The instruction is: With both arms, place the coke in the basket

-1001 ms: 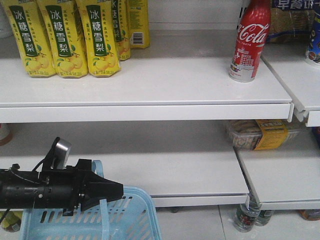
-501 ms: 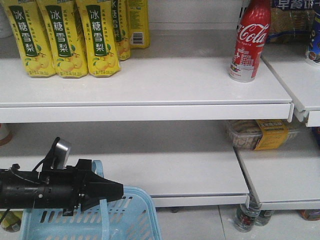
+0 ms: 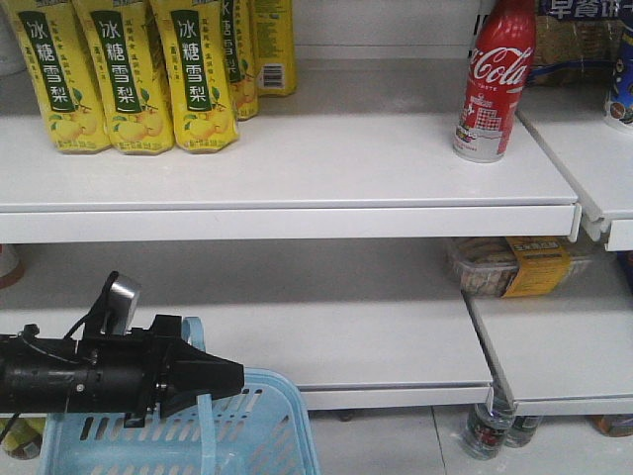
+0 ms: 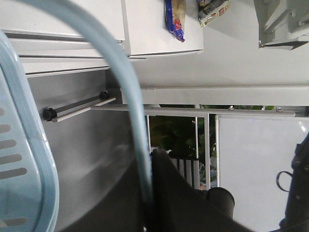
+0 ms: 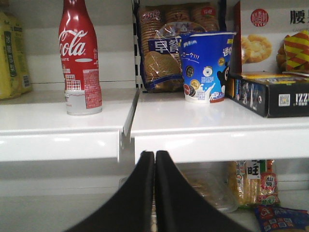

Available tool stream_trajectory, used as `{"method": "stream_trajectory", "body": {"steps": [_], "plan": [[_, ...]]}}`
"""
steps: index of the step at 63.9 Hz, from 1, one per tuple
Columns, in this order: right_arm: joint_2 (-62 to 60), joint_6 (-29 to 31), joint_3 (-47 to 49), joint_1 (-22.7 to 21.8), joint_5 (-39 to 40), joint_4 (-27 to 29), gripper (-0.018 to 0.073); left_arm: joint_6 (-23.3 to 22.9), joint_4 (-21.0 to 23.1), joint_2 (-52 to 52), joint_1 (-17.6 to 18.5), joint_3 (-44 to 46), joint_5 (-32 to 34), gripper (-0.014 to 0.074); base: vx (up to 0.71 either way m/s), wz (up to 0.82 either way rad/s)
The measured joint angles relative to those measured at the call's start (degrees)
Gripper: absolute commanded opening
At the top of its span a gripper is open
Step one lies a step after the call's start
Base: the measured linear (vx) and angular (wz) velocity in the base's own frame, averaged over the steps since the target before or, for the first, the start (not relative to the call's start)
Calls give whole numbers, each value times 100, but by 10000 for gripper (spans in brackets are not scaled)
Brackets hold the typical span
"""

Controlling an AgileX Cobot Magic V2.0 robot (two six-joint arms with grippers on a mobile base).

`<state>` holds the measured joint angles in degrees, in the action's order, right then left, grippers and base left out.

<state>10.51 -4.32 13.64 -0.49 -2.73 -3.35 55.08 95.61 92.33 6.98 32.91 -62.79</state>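
The coke [image 3: 492,89] is a red bottle-shaped can with white script, upright at the right end of the upper shelf; the right wrist view shows the coke [image 5: 79,63] up and to the left. The light blue basket [image 3: 259,394] sits at the bottom left. My left gripper [image 3: 232,379] points right over its rim, shut on the thin handle [image 4: 128,96], which runs down between the black fingers [image 4: 169,193] of the left gripper [image 4: 150,159]. My right gripper [image 5: 155,154] is shut and holds nothing, just below the shelf edge. It does not show in the front view.
Yellow drink cartons [image 3: 129,74] stand at the upper shelf's left. Right of the coke are a biscuit pack [image 5: 161,48], a blue cup [image 5: 205,65] and a black box [image 5: 270,94]. A clear snack tray [image 3: 509,265] lies on the lower shelf. Bottles [image 3: 490,430] stand on the shelf below that.
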Motion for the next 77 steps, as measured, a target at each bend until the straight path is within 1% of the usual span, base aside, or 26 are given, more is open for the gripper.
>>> {"method": "stream_trajectory", "body": {"steps": [9, 18, 27, 38, 47, 51, 58, 65, 77], "plan": [[895, 0, 676, 0, -371, -39, -10, 0, 0, 0, 0, 0, 0, -6, 0, 0], [1604, -6, 1005, 0, -711, -52, -10, 0, 0, 0, 0, 0, 0, -6, 0, 0], [2006, -21, 1030, 0, -722, -44, -10, 0, 0, 0, 0, 0, 0, -6, 0, 0], [2198, -24, 1033, 0, -575, 147, -7, 0, 0, 0, 0, 0, 0, -6, 0, 0], [2202, -24, 1037, 0, -452, 147, 22, 0, 0, 0, 0, 0, 0, -6, 0, 0], [2202, -24, 1039, 0, -424, 147, 50, 0, 0, 0, 0, 0, 0, -6, 0, 0], [2202, -24, 1039, 0, -424, 141, 125, 0, 0, 0, 0, 0, 0, -6, 0, 0], [2202, -24, 1039, 0, -419, 125, 232, 0, 0, 0, 0, 0, 0, -6, 0, 0], [2202, -24, 1039, 0, -419, 92, 449, 0, 0, 0, 0, 0, 0, -6, 0, 0]]}}
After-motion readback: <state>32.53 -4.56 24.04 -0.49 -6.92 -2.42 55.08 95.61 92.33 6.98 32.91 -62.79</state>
